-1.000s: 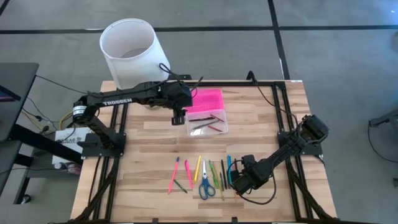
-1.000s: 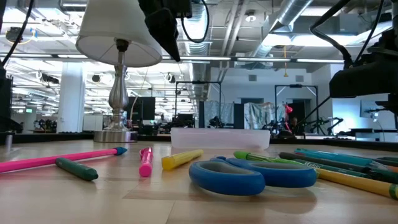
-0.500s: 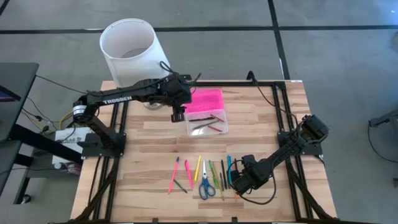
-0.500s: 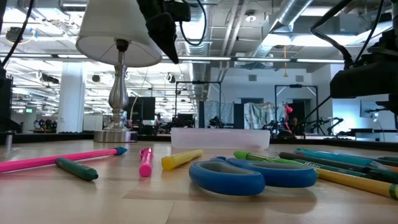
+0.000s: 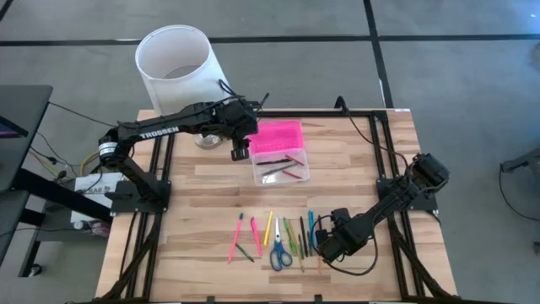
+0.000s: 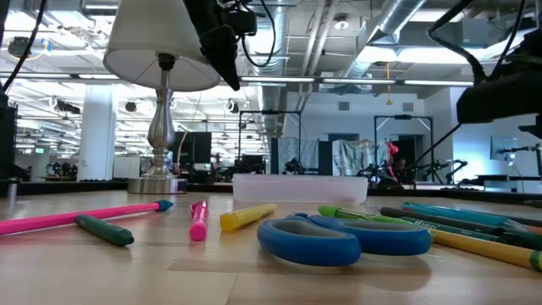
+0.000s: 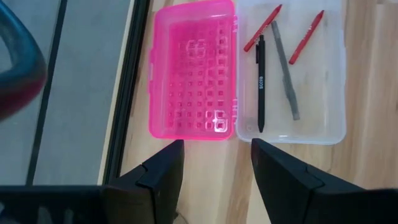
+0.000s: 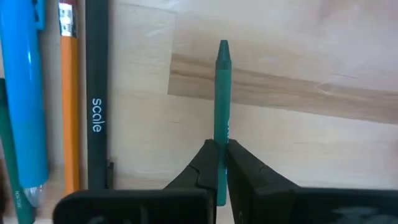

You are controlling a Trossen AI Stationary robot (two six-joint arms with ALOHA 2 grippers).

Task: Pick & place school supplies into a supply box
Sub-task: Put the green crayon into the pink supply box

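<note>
My right fingers [image 8: 219, 163] clamped on green pencil [image 8: 222, 106], dark pen [image 8: 96, 93] and orange pencil [image 8: 69, 93] just beside; left fingers [image 7: 214, 165] apart above pink lid [image 7: 194, 71].

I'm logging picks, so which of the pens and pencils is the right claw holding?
The dark green crayon, pinched between the right claw; the blue pen and black pen lie loose beside it.

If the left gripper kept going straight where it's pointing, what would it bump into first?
Probably the supply box's pink lid, lying open straight ahead of the open left gripper; depth is unclear.
</note>
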